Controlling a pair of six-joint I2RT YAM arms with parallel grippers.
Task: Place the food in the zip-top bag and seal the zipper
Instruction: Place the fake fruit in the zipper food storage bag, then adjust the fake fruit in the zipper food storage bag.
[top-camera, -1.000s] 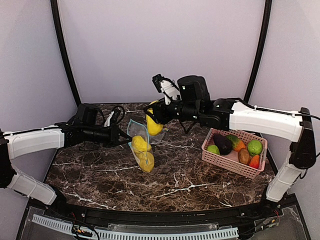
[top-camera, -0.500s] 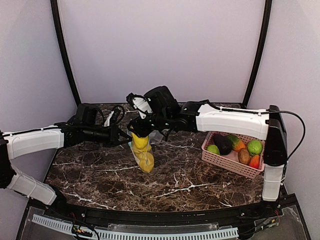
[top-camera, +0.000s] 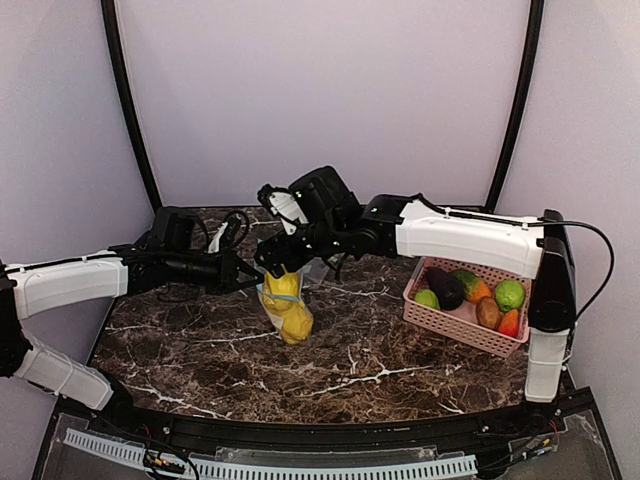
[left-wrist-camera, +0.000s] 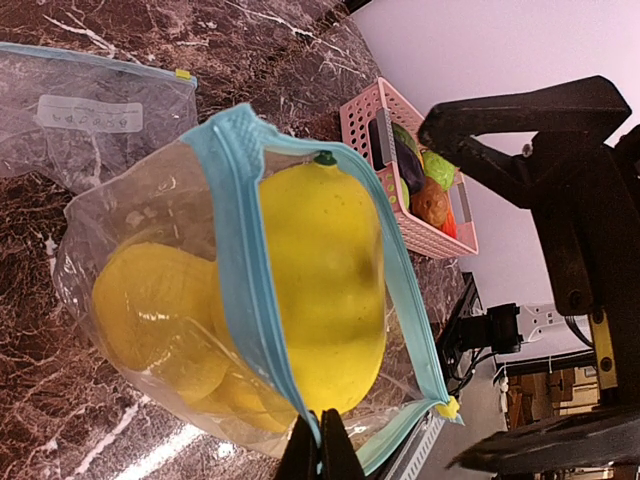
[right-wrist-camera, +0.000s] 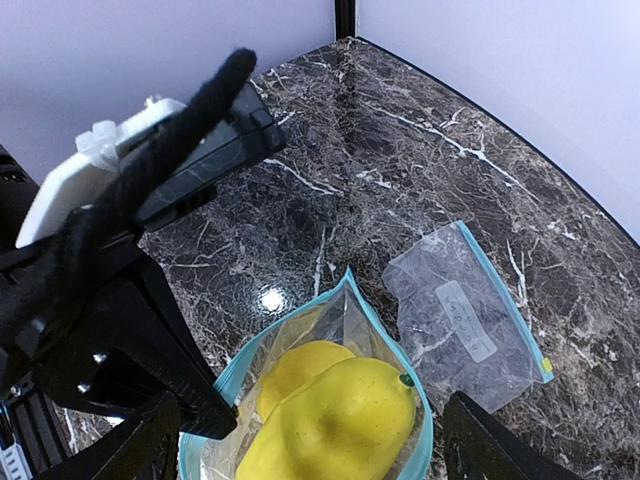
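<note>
A clear zip-top bag (top-camera: 291, 318) with a blue zipper stands open on the marble table, with yellow toy fruits inside. A large yellow fruit (right-wrist-camera: 335, 420) sits in the bag's mouth, also seen in the left wrist view (left-wrist-camera: 320, 280). My left gripper (left-wrist-camera: 320, 445) is shut on the bag's blue rim (left-wrist-camera: 235, 280) and holds it from the left (top-camera: 250, 283). My right gripper (right-wrist-camera: 325, 450) is open just above the bag (top-camera: 283, 262), its fingers spread wide of the fruit. More food, green, purple, orange and brown, lies in the pink basket (top-camera: 452, 326).
A second, empty zip-top bag (right-wrist-camera: 465, 320) lies flat on the table behind the filled one, also in the left wrist view (left-wrist-camera: 90, 120). The pink basket stands at the right (left-wrist-camera: 418, 236). Dark cables lie at the back left (top-camera: 232, 228).
My right gripper moved left and down with the large yellow fruit to the bag's mouth and opened; the fruit now rests in the bag. The left gripper kept its hold.
</note>
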